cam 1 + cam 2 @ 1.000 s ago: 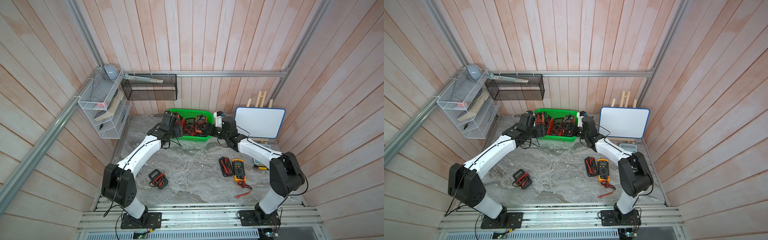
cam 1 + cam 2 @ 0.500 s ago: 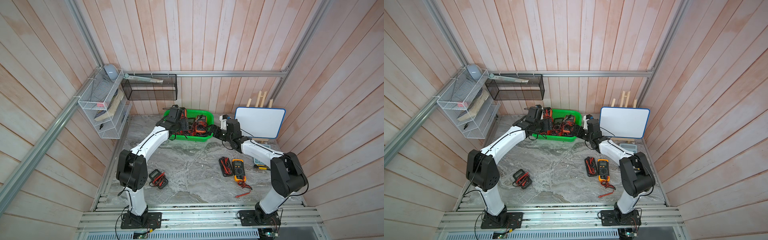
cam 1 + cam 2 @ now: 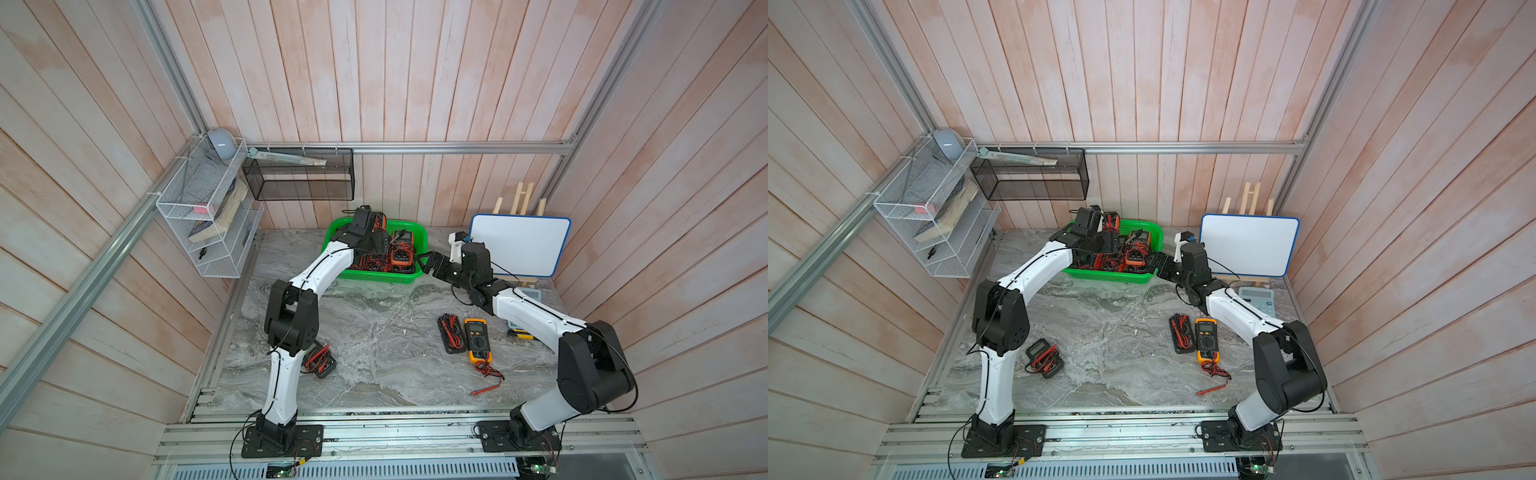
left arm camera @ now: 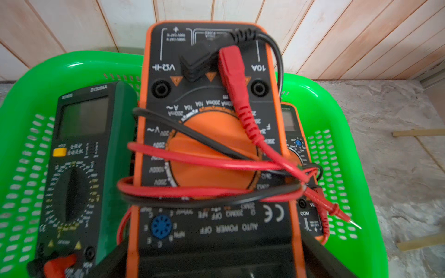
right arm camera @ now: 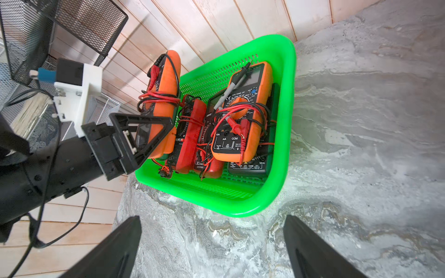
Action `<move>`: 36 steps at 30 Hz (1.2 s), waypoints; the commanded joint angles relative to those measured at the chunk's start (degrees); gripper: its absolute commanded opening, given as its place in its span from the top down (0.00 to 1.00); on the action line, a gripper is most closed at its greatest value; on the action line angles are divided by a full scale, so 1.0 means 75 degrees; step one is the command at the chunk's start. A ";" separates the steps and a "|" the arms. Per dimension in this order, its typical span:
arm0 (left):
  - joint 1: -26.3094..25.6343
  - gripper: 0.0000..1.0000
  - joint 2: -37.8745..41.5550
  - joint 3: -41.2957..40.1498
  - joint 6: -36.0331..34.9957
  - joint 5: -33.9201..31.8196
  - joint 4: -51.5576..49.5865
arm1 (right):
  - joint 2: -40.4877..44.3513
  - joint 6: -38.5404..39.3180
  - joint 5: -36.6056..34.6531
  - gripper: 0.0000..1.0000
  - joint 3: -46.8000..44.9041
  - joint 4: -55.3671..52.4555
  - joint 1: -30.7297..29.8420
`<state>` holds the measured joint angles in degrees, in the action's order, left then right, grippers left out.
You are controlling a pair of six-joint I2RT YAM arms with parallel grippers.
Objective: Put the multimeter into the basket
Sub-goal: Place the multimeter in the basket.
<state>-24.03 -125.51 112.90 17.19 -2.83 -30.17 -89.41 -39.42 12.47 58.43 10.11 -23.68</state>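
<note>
My left gripper [image 3: 373,232] [image 4: 216,260] is shut on an orange multimeter [image 4: 212,134] [image 5: 166,96] wrapped in red and black leads. It hangs tilted above the left half of the green basket [image 3: 374,277] [image 3: 1108,277] [image 5: 289,96]. Several other multimeters lie inside the basket, among them a dark green one [image 4: 79,156] and an orange one [image 5: 240,115]. My right gripper [image 3: 432,264] [image 5: 212,223] stands open and empty over the table, just off the basket's right front corner.
On the table lie a yellow multimeter [image 3: 478,340], a black one with coiled leads [image 3: 451,338], and another by the left arm's base [image 3: 1044,357]. A whiteboard [image 3: 519,245] and a calculator [image 3: 1258,299] are at the right. A black mesh bin [image 3: 299,178] and a white wire rack [image 3: 208,216] hang on the walls.
My left arm swung right and toward the back wall, carrying the multimeter from the basket's left edge to above it. The right gripper drew back slightly to the right.
</note>
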 commanded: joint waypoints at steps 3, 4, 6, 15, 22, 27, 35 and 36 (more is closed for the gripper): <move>-0.0030 1.00 -0.0709 0.1014 -0.0204 0.0096 0.0097 | 0.0224 0.0001 -0.0171 0.02 -0.0206 -0.0210 0.0051; -0.0030 1.00 -0.0827 0.1124 -0.0208 0.0079 0.0037 | 0.0258 0.0007 -0.0170 0.02 -0.0235 -0.0214 0.0041; -0.0030 1.00 -0.1085 0.1315 -0.0246 0.0073 -0.0063 | 0.0317 0.0028 -0.0188 0.02 -0.0273 -0.0277 0.0058; -0.0030 0.82 -0.1478 0.1376 -0.0381 -0.0015 -0.0242 | 0.0635 0.0088 -0.0325 0.02 -0.0432 -0.0482 0.0064; -0.0030 0.00 -0.1319 0.1353 -0.0368 0.0137 -0.0383 | 0.0764 0.0065 -0.0392 0.02 -0.0577 -0.0655 0.0041; -0.0030 0.00 -0.0950 0.1300 -0.0373 0.0280 -0.0427 | 0.0859 0.0053 -0.0513 0.02 -0.0760 -0.0773 0.0048; -0.0029 0.00 -0.0034 0.0989 -0.0293 0.0413 -0.0371 | 0.1009 0.0023 -0.0590 0.02 -0.1028 -0.0855 0.0039; -0.0029 0.00 0.0060 0.0930 -0.0272 0.0413 -0.0366 | 0.1022 0.0021 -0.0591 0.02 -0.1041 -0.0865 0.0039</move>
<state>-24.08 -130.17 120.64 15.03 -0.60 -33.98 -83.07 -39.38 9.02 51.35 4.82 -23.53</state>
